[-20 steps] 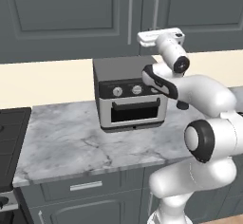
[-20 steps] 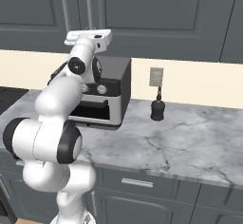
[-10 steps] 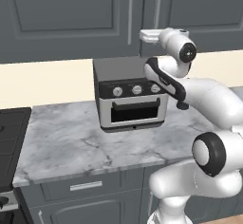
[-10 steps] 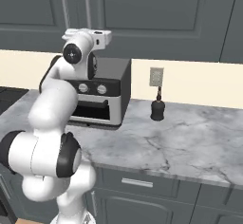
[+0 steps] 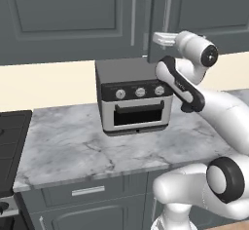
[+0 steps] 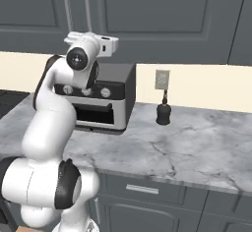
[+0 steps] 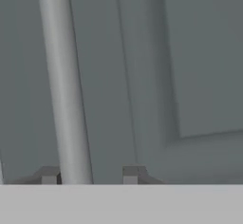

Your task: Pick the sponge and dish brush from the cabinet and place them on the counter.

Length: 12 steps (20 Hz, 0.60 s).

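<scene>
Door-opening step is being worked: two-finger gripper [image 7: 90, 174] is being held spread around the slim metal handle [image 7: 64, 85] of the dark grey panelled cabinet [image 5: 73, 14], not pinching. Sponge and brush, judged inside, are being hidden. Next: pulling the ajar door further open.

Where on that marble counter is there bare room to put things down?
The counter is bare between the stovetop and the toaster oven, and in front of the oven. Right of the small black bottle it is bare too. It is tightest between oven and bottle.
</scene>
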### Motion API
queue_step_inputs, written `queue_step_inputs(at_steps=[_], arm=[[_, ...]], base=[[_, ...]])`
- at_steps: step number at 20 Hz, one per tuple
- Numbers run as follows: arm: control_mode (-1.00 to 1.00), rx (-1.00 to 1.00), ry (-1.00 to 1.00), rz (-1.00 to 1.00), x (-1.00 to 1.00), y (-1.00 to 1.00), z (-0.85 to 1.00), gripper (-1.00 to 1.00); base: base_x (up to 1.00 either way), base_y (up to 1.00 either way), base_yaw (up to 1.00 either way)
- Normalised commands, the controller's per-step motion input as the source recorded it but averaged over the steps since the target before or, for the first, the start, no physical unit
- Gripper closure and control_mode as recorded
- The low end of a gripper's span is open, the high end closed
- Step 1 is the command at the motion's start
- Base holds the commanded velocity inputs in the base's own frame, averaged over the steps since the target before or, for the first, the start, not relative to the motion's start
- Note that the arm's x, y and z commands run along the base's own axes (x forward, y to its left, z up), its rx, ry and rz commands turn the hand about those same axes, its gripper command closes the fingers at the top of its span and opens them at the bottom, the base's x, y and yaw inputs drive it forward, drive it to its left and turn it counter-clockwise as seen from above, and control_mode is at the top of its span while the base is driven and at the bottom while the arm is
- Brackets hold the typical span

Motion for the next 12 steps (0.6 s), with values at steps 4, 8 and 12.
queue_step_inputs(at_steps=[4,8,12], arm=[[-1.00,0.07,0.00,0.03,-0.43,-0.57,0.12,1.00],[-1.00,0.06,0.00,0.03,-0.50,-0.56,0.23,1.00],[-1.00,0.03,0.01,0.01,-0.56,-0.52,0.33,1.00]], base=[[0.00,0.00,0.00],[0.00,0.00,0.00],[0.00,0.00,0.00]])
